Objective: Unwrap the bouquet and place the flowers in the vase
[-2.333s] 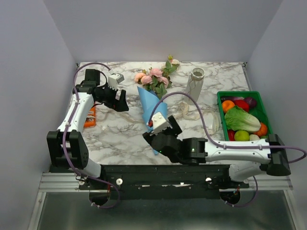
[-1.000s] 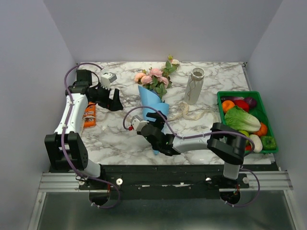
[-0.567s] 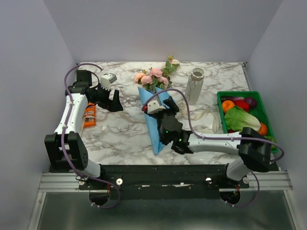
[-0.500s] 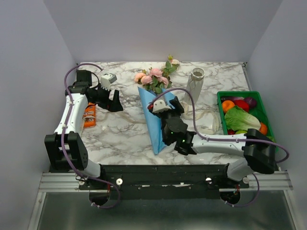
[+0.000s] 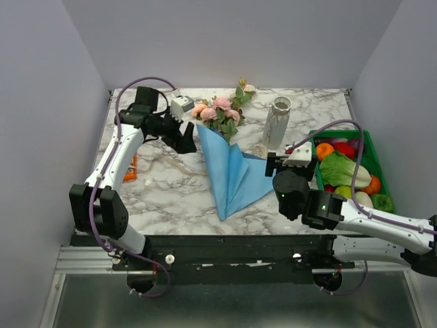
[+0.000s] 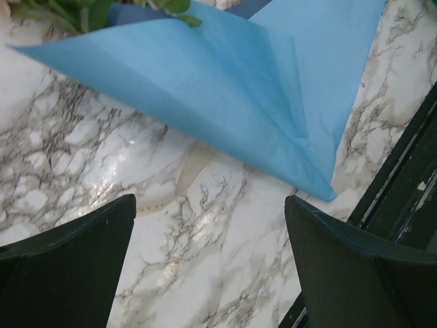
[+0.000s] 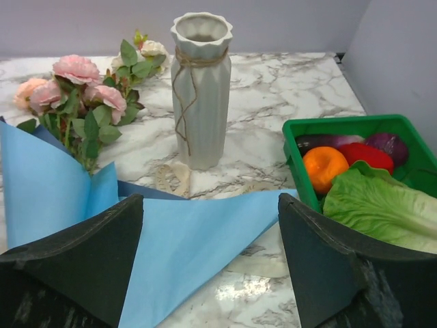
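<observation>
No legible text, labels or numbers in any view. The orange packet [image 5: 130,167] is too small to read any print.

Wrapping paper [image 5: 232,174]: plain sky blue. Ribbon [image 6: 191,167]: beige. Roses [image 7: 75,72]: pink, peach, cream; green leaves. Vase [image 7: 200,89]: off-white, vertical ribbing, brown twine band. Table [image 5: 171,191]: white marble, grey veining. Crate [image 7: 341,121] at 3 o'clock: green.
</observation>
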Controlling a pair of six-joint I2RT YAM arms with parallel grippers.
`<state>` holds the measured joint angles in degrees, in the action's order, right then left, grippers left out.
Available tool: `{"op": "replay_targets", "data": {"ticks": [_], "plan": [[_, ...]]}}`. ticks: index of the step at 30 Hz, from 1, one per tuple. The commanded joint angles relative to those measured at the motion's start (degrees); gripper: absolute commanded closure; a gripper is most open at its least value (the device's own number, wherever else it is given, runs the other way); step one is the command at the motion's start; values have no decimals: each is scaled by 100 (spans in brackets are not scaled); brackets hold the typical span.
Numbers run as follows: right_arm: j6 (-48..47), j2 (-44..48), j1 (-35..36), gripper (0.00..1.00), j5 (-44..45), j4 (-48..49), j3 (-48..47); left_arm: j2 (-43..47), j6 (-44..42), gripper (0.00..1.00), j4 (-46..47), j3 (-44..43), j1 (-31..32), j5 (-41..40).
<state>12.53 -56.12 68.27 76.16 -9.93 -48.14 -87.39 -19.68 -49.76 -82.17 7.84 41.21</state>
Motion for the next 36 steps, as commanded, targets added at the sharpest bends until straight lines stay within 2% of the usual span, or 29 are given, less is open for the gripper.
{"op": "replay_targets", "data": {"ticks": [1,4,10,14,20,26,30,32,34,35,36], "plan": [[1620,145,28,13,-748,-1811,-257,-645,324,1,177,-650,717,-420],[1488,-179,-6,15,-1547,-1319,-100,-1058,517,1,334,-1037,930,-561],[2147,-1206,-611,24,-3323,-468,261,-1849,764,1,555,-1687,1088,-948],[2096,-1384,-868,26,-3792,-9,340,-2430,571,3,274,-2459,1246,-1080],[1867,-1393,-1017,26,-4003,264,340,-3257,237,14,-288,-3400,1308,-1019],[2104,-1849,-1562,26,-4636,615,411,-3363,96,26,-254,-3096,1308,-1194],[2279,-2289,-1904,26,-5110,905,358,-3179,44,43,-34,-2629,1300,-1440],[2394,-2596,-2001,26,-5339,1097,305,-3047,35,44,71,-2384,1273,-1545],[2464,-2877,-2116,27,-5523,1326,305,-2898,61,40,141,-2278,1229,-1563],[2482,-2974,-2151,27,-5576,1397,305,-2828,70,37,150,-2207,1186,-1537],[2508,-3080,-2238,28,-5647,1467,288,-2775,113,29,168,-2172,1116,-1511]]}}
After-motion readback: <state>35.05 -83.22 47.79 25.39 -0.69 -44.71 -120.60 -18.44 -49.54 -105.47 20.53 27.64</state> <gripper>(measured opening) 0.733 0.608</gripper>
